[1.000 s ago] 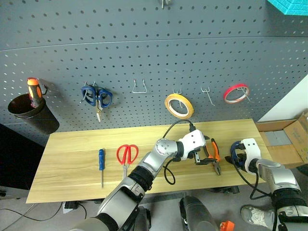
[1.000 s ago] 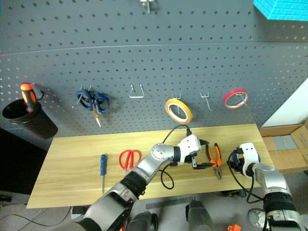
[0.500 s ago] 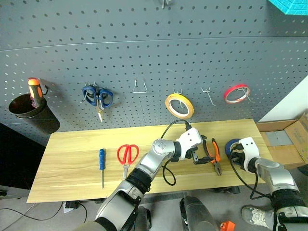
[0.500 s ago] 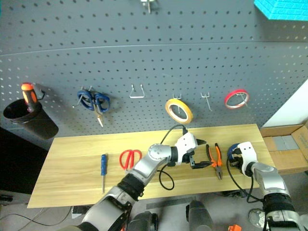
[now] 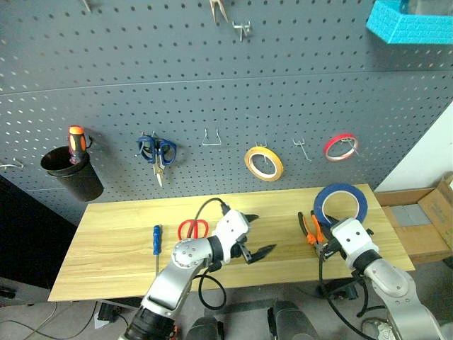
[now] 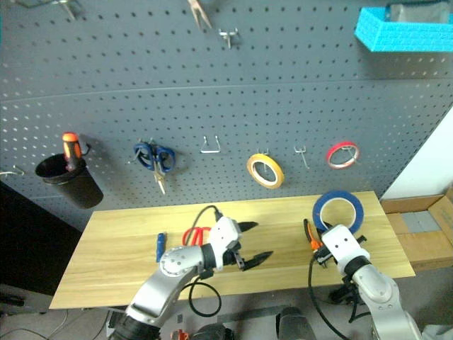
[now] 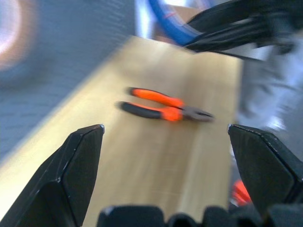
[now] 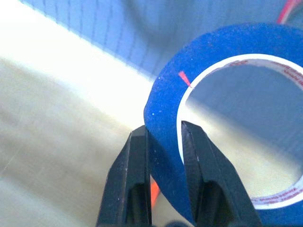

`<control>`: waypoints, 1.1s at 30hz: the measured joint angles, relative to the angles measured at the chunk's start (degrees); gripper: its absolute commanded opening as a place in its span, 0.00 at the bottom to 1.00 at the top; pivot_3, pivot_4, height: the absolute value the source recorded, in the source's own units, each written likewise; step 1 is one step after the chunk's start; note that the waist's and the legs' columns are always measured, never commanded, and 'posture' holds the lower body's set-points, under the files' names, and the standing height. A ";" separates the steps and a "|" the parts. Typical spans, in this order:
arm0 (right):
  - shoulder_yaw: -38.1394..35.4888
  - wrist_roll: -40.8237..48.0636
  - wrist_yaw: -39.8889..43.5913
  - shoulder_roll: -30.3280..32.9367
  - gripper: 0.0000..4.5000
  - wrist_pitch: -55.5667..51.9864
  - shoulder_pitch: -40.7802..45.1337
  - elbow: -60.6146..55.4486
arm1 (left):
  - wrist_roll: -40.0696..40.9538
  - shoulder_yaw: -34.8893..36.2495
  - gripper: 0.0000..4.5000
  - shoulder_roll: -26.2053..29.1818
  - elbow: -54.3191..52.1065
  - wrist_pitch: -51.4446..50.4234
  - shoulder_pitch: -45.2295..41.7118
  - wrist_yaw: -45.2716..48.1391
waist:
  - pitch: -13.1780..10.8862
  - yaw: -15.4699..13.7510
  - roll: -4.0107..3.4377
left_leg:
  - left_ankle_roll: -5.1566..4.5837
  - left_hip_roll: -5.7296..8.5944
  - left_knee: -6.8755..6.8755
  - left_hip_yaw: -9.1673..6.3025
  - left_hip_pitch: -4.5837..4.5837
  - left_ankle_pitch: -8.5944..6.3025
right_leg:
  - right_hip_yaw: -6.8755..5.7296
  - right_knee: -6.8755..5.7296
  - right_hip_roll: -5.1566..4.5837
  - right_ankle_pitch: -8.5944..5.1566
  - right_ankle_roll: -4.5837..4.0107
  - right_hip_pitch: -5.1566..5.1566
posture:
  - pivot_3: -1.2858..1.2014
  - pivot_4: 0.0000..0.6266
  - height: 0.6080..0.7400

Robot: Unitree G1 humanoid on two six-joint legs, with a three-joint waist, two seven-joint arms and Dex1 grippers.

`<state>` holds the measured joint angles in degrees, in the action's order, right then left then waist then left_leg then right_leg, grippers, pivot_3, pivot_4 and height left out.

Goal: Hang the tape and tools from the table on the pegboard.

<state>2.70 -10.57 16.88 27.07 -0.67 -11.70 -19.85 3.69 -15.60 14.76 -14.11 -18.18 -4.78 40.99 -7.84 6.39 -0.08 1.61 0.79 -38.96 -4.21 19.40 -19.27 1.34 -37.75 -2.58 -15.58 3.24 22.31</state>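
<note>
- Lying flat on the table (image 5: 106,248), the blue screwdriver (image 5: 156,241) and red scissors (image 5: 191,229) wait at the left, not yet hung.
- Hovering mid-table, the left gripper (image 5: 256,236) has its fingers spread wide and empty.
- Resting just left of the right arm, the pliers (image 7: 163,109) sit untouched.
- Pinching the rim of the blue tape (image 5: 342,204), the right gripper (image 8: 162,142) holds the ring upright, probably so its hole can slip over a hook on the pegboard (image 5: 212,85).

Table (image 5: 113,248) of light grained wood, matt; pegboard (image 5: 212,85) matt grey, perhaps painted metal; tape (image 8: 165,113) finely rough blue.
</note>
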 measured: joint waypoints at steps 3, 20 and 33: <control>1.04 -2.46 -1.18 0.06 0.08 5.87 4.39 3.63 | 0.69 1.40 1.00 0.31 -2.22 -2.23 -0.01 -1.94 | 0.77 0.04 0.37 | -0.05 -0.01 0.01 0.11 -0.57 0.00 | 0.27 0.06 0.18 0.03 0.15 -0.47 | 0.45 0.04 1.00; 3.41 3.61 12.14 0.23 0.08 19.90 32.97 41.28 | 0.78 1.31 1.00 -3.40 7.07 -2.22 -11.51 -7.60 | 2.81 -0.09 0.46 | -0.14 -0.06 0.10 0.51 -0.46 -0.05 | 1.14 0.14 0.35 0.40 -0.28 -0.08 | 0.47 0.04 1.00; 2.93 9.32 19.50 0.83 0.97 13.52 31.53 42.07 | 0.67 1.31 1.00 -1.73 8.12 0.02 -12.58 -7.45 | 2.90 -0.16 0.35 | -0.23 -0.11 0.06 0.53 -0.50 -0.09 | 1.18 0.06 0.35 0.41 -0.27 -0.09 | 0.46 0.09 1.00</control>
<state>5.63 -1.25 36.38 27.90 12.86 19.83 22.22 4.36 -14.29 13.04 -5.98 -18.15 -17.35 33.54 -4.94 6.23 0.28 1.38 0.69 -38.90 -3.67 18.90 -19.36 2.53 -37.69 -2.22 -15.17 2.98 22.23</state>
